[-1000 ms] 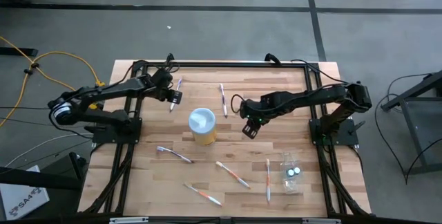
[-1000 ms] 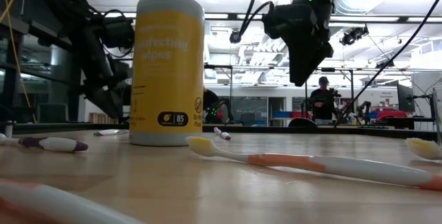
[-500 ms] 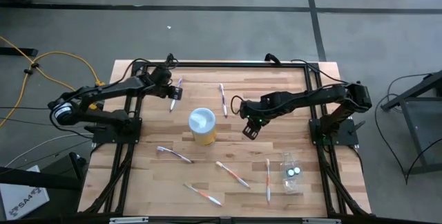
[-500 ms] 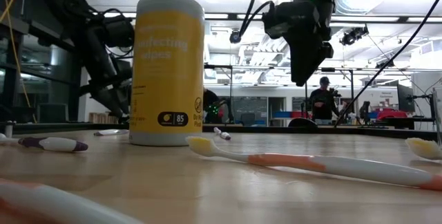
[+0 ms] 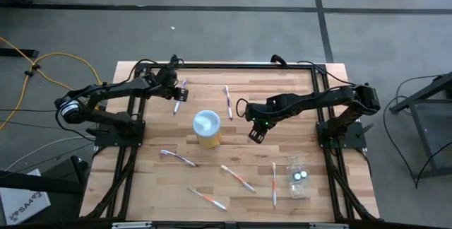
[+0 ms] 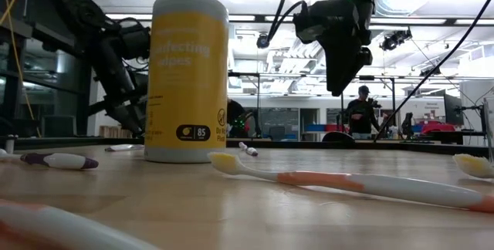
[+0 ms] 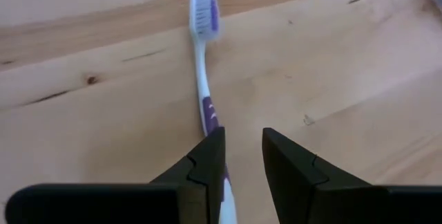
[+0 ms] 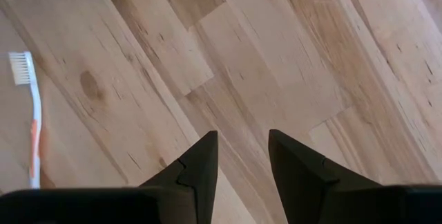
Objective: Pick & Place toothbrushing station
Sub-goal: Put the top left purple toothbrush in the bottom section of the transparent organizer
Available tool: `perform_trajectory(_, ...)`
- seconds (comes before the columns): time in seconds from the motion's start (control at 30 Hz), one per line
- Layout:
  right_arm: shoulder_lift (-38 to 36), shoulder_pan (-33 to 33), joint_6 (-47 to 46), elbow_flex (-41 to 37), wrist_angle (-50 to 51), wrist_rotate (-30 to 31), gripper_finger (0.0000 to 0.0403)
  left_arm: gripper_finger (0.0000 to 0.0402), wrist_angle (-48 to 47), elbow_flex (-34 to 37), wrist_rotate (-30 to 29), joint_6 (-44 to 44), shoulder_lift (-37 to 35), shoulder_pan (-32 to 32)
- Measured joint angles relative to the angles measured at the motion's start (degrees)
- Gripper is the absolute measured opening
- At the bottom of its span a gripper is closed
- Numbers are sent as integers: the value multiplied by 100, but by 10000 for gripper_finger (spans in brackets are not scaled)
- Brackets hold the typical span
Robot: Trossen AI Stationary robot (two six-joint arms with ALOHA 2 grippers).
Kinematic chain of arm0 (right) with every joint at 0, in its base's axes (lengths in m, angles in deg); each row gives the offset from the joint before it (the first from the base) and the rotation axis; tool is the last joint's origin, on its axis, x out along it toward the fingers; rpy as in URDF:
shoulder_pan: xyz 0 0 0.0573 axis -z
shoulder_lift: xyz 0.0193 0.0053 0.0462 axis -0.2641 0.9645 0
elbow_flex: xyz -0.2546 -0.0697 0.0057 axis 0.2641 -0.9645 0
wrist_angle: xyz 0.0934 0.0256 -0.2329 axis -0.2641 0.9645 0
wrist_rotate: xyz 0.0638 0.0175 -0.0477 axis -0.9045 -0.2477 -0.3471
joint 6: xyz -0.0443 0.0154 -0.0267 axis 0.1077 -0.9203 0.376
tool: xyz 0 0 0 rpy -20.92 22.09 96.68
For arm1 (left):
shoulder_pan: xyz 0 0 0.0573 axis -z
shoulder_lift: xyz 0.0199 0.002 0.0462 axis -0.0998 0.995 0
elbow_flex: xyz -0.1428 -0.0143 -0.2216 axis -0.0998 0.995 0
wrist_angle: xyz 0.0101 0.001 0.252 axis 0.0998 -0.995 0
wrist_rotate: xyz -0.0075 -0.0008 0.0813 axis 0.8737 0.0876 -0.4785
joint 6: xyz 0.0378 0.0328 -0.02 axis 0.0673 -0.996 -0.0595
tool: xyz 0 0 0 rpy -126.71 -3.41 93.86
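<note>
Reaching step: left gripper (image 7: 242, 158), fingers parted, nosing over purple-handled toothbrush (image 7: 205, 79) on counter (image 5: 311, 105). Next: straddle handle, lower, close. Right gripper (image 8: 242, 162) hovering, fingers apart, empty.

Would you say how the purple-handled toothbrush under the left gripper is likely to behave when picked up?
The purple-handled toothbrush looks thin and rigid, so probably light and stiff. Lying flat on the wooden table, its narrow handle may slip or twist between the left gripper's open fingers.
</note>
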Motion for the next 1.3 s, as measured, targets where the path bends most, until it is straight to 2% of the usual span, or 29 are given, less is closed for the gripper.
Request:
perform_trajectory(0.3, 0, 0, -14, 0, 31, -15, 120, 93, 4, 5, 3, -2, 444, -136)
perform_trajectory(0.57, 0, -1, -3, 0, 31, -16, 120, 93, 3, 7, 192, -2, 453, -186)
perform_trajectory(0.97, 0, 1, -16, 0, 31, -113, 120, 93, -91, 22, 130, 6, 467, -182)
perform_trajectory(1.3, 0, 1, -18, 0, 29, -170, 120, 93, 178, 33, 100, 217, 1202, -17)
